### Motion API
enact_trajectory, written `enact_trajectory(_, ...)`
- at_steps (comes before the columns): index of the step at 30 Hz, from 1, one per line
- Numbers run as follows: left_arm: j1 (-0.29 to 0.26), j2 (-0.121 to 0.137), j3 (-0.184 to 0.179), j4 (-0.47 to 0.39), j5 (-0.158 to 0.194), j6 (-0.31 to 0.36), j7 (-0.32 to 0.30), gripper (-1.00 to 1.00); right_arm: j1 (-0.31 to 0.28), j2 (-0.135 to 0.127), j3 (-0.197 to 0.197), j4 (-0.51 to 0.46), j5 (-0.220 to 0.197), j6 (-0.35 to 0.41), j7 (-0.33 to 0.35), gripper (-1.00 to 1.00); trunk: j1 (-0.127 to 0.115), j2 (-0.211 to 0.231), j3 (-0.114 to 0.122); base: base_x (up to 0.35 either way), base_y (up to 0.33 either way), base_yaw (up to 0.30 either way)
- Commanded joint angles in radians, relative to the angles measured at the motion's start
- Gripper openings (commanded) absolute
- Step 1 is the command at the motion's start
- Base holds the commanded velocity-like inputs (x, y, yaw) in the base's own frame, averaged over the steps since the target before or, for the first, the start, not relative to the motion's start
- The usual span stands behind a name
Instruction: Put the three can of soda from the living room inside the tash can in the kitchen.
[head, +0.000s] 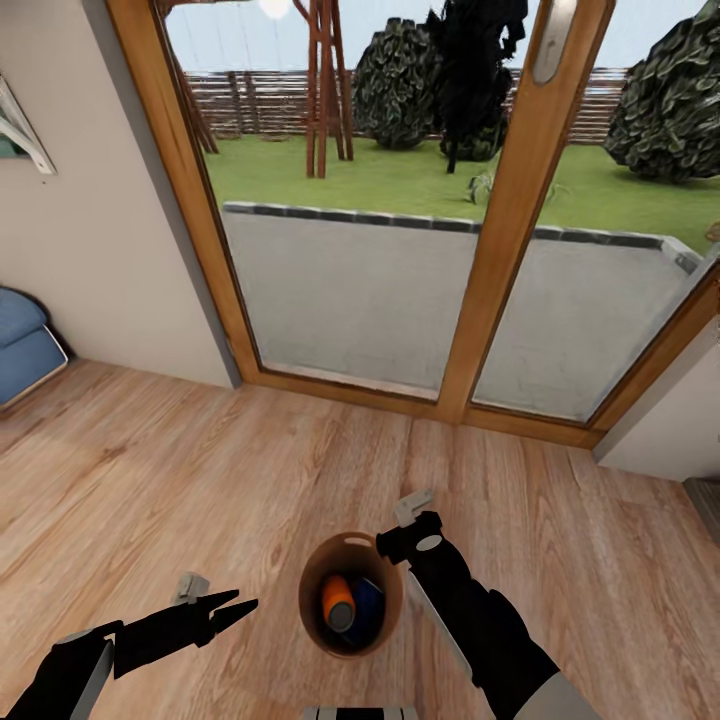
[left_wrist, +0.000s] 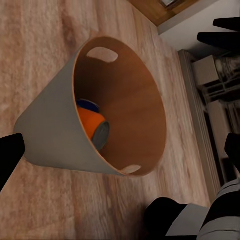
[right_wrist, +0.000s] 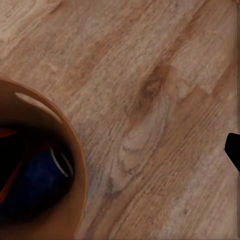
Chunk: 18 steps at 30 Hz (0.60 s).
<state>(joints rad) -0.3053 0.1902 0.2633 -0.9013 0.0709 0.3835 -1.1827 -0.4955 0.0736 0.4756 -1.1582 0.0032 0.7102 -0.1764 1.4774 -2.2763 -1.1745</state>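
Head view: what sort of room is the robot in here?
Likely a living room opening onto a garden: wood plank floor, wood-framed glass doors with lawn beyond, and a blue sofa edge. A bin holding soda cans stands on the floor.

The round brown trash can (head: 312, 590) is seen standing upright on the light wood floor (head: 200, 470), near the wood-framed glass doors (head: 500, 240). An orange soda can (head: 337, 603) & a dark blue one (head: 366, 603) are held inside it, side by side. An oval hand slot (left_wrist: 101, 54) is cut near the rim.
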Motion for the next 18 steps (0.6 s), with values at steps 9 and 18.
enact_trajectory(9, 0.0, 0.0, -0.001, 0.001, 0.0, 0.0, 0.0, 1.0, 0.0, 0.0, 0.0, 0.0, 0.0, 0.0, 0.0, 1.0, -0.035, 0.063, 0.043, 0.0, 0.0, 0.0)
enact_trajectory(18, 0.0, 0.0, -0.001, 0.0, 0.0, 0.0, 0.0, 1.0, 0.0, 0.0, 0.0, 0.0, 0.0, 0.0, 0.0, 1.0, -0.069, 0.126, 0.081, 0.0, 0.0, 0.0)
